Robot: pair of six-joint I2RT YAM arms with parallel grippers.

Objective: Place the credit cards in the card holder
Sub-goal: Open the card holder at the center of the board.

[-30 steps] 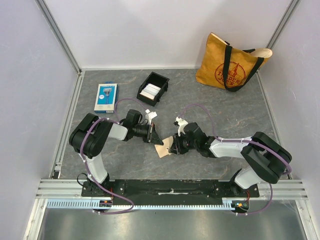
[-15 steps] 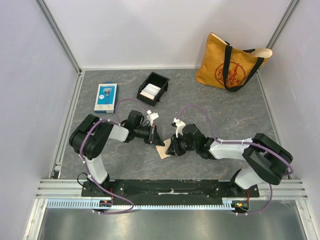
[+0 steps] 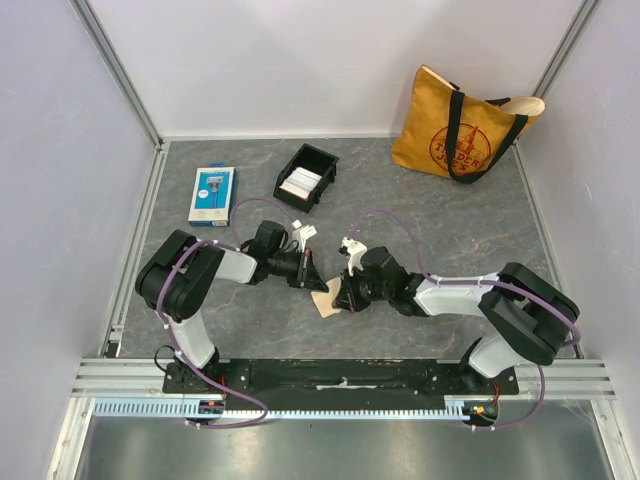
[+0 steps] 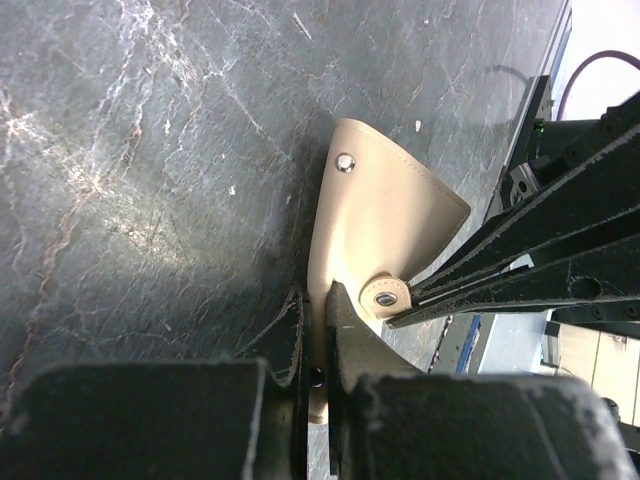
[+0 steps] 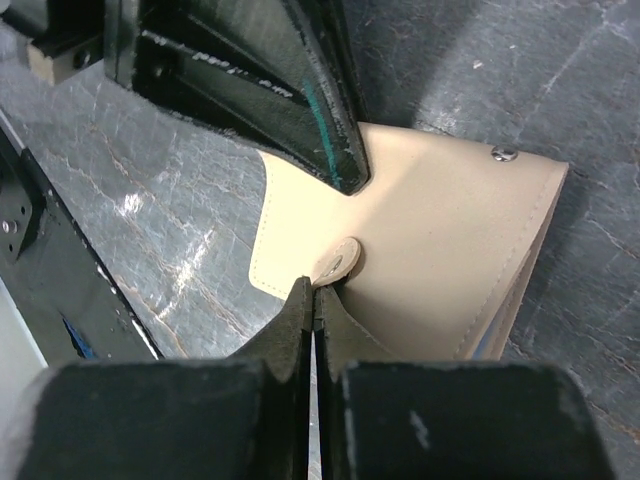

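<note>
Pinching shut, the right gripper (image 5: 313,297) grips the round snap tab (image 5: 336,264) of the card holder (image 5: 430,230); the left gripper (image 4: 314,310) is clamped on the holder's opposite edge, at the front middle of the table (image 3: 440,210). Bare stone lies open on every side. Only the top view shows the credit cards (image 3: 300,184), in the black tray (image 3: 322,160) well behind.

The card holder (image 5: 430,240) is plain beige with matching stitching and a silver stud (its round snap disc is beige too). It lies on a tabletop (image 3: 450,230) of dark grey stone pattern veined in white. Elsewhere are a mustard-yellow tote bag (image 3: 450,125) with red print and black handles, a black tray (image 3: 322,156) showing white cards (image 3: 301,182), and a blue-and-white package (image 3: 212,195).
</note>
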